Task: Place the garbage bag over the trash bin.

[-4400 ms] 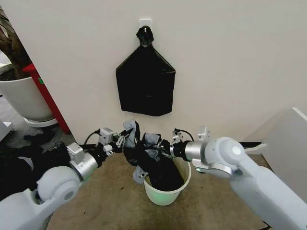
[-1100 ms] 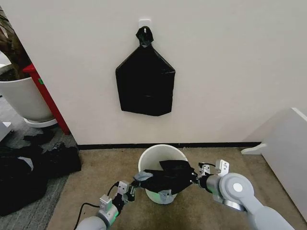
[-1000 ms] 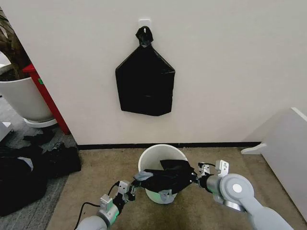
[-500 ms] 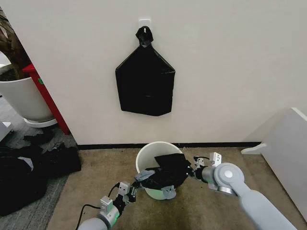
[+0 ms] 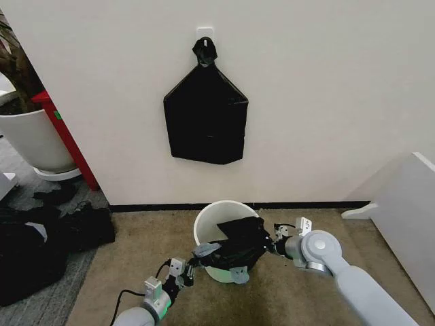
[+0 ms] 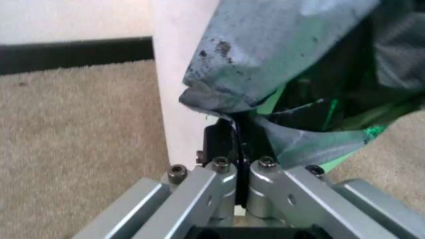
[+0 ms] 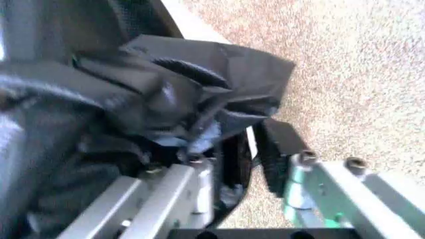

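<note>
The crinkly, glossy black plastic garbage bag [image 5: 234,246] lies stretched sideways across the near rim of the small round white plastic trash bin [image 5: 207,227]. The left gripper [image 5: 188,269] pinches its left edge; the right gripper [image 5: 270,244] is letting go of its right edge.

White wall [image 5: 326,102], brown carpet [image 5: 136,244]

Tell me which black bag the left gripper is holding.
The crinkly garbage bag draped over the trash bin, pinched by left gripper; not the flat bundle hanging on the wall.
</note>
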